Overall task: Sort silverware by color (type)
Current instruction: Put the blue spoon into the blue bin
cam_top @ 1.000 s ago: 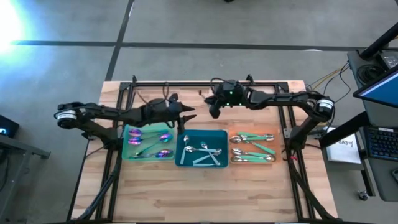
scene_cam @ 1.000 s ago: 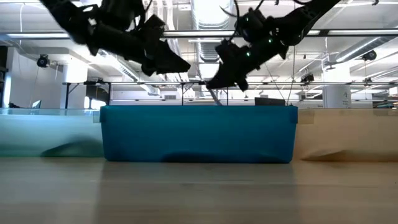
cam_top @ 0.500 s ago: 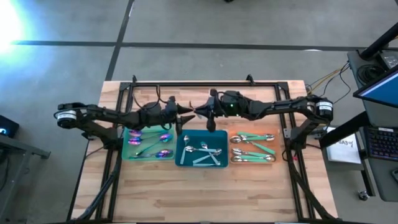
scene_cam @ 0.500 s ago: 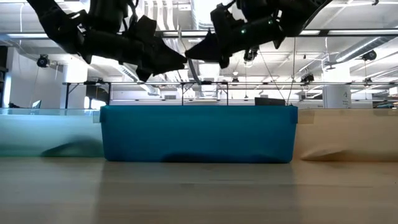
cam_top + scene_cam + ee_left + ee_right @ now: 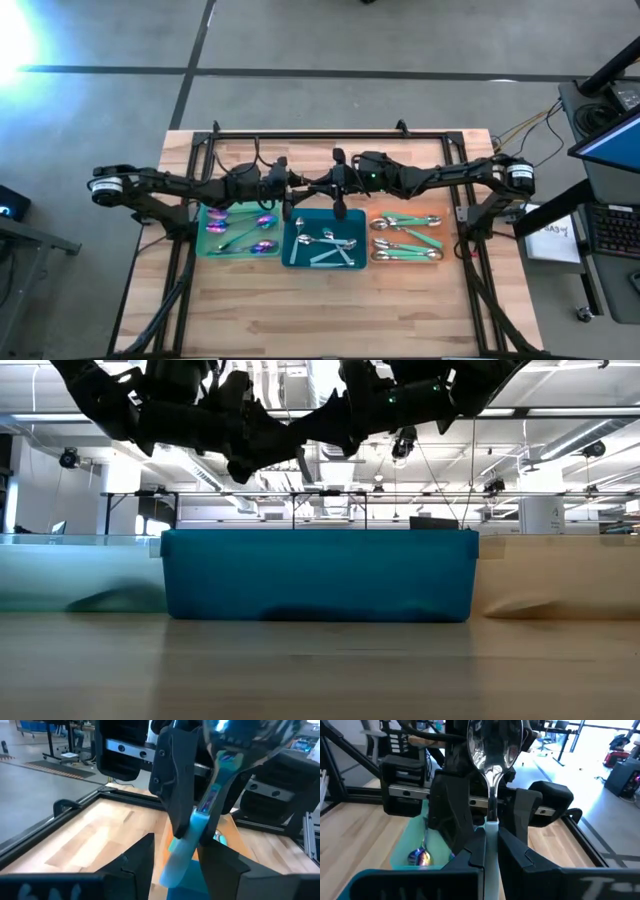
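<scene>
A silver spoon with a light teal handle is pinched by its handle between the pressed-together fingers of the right gripper, held in the air above the far edge of the flat rectangular teal tray. The left gripper is met tip to tip with it there, fingers spread on either side of the spoon handle, contact not discernible. Iridescent purple-pink spoons are seen in the green tray, silver spoons with pale light-blue handles in the teal tray, teal-handled spoons in the orange tray.
</scene>
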